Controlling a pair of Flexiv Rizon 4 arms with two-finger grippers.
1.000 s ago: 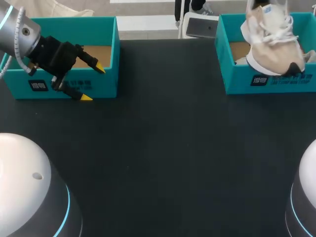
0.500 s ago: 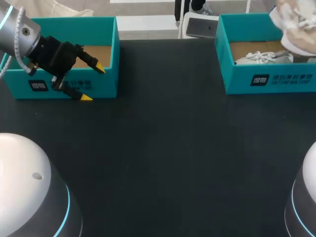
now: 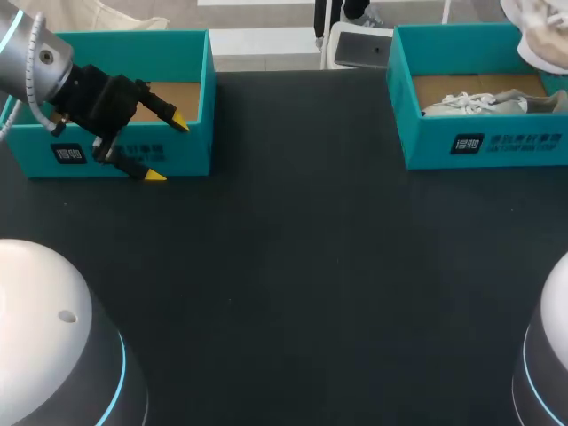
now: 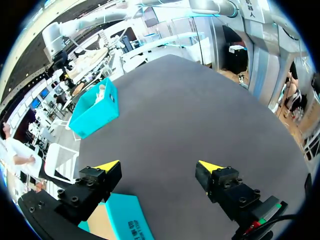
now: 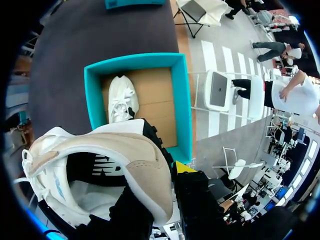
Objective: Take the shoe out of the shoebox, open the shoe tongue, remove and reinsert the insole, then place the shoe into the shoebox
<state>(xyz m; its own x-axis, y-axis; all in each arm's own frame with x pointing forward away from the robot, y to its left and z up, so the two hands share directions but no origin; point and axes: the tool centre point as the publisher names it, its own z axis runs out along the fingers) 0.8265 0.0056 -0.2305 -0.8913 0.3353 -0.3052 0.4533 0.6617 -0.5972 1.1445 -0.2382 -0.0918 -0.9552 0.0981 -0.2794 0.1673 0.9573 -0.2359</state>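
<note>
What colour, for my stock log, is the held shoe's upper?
Beige shoe; best in right wrist view.

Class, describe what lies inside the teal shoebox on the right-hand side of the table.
One white shoe lies on the shoebox's brown floor. In the right wrist view the beige shoe, held above, hides part of that floor.

Left gripper: we have it over a corner of the left shoebox, its fingers wide apart with nothing between them.
Table: it stretches to the right of our left gripper.
Right shoebox: well to the right of our left gripper and beneath our right gripper.
Shoe: its heel is clamped between our right gripper's fingers, above the right shoebox.
Second shoe: in the right shoebox along one wall, below the held shoe.
</note>
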